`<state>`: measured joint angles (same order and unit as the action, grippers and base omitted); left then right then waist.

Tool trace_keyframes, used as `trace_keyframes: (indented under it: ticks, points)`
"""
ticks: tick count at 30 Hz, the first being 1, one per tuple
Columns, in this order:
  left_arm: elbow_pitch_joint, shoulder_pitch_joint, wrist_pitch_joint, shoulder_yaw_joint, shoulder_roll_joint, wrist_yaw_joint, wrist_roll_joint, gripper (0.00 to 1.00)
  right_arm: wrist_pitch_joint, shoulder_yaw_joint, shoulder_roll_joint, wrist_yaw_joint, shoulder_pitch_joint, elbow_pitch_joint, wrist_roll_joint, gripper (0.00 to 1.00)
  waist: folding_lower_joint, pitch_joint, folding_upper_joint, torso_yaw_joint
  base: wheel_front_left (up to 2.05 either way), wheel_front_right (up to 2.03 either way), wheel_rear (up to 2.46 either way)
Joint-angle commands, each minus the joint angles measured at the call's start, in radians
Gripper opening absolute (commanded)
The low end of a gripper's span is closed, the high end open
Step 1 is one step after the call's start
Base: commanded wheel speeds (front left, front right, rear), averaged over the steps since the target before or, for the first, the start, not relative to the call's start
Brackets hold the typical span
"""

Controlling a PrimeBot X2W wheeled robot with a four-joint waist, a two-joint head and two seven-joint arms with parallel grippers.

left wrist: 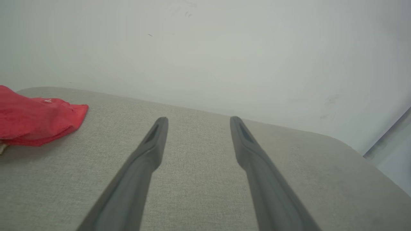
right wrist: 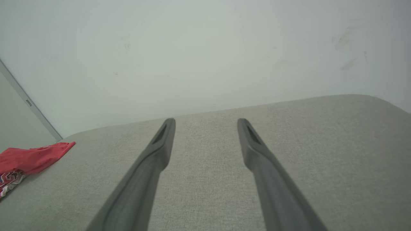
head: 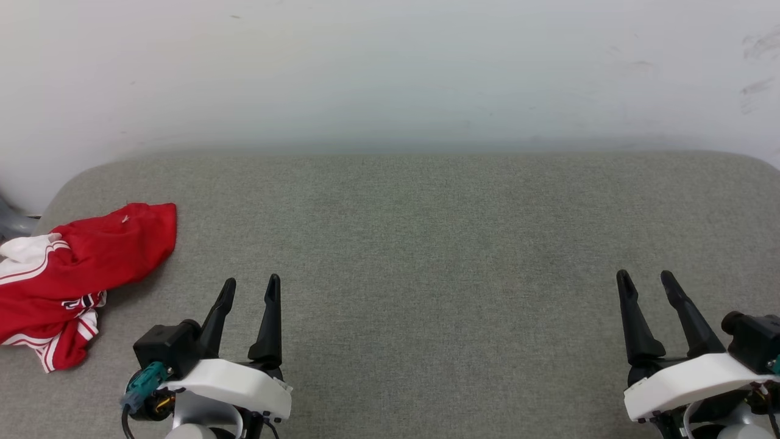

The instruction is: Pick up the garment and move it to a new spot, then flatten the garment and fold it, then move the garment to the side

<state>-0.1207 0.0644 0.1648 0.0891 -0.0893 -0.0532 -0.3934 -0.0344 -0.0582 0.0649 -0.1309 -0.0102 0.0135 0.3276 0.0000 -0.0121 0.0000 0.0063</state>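
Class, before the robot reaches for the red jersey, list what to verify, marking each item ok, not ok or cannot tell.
1. Left gripper open, empty: ok.
2. Right gripper open, empty: ok.
3. Red jersey resting on the grey fabric surface, nearer the left gripper: ok.
4. Jersey lying flat: not ok, crumpled.
5. Jersey wholly on the surface: cannot tell, the head view's left edge cuts it.
6. Bare surface between the grippers for a new spot: ok.
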Motion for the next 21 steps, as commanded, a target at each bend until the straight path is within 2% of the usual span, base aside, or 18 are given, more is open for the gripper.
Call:
trace_keyframes:
  ticks: [1,21]
  points:
    - [0.007,-0.001,0.01,0.004,-0.011,0.007,0.031,1.0,0.004,-0.004,0.003,0.0,0.006,-0.018,-0.032,1.0,0.0,-0.001,0.0,0.001,0.0,0.0,0.0]
    - [-0.034,-0.007,0.053,0.028,-0.016,0.018,0.163,1.0,0.038,-0.016,-0.011,0.0,0.029,-0.065,-0.205,1.0,0.0,-0.009,0.0,0.002,0.0,0.0,0.0]
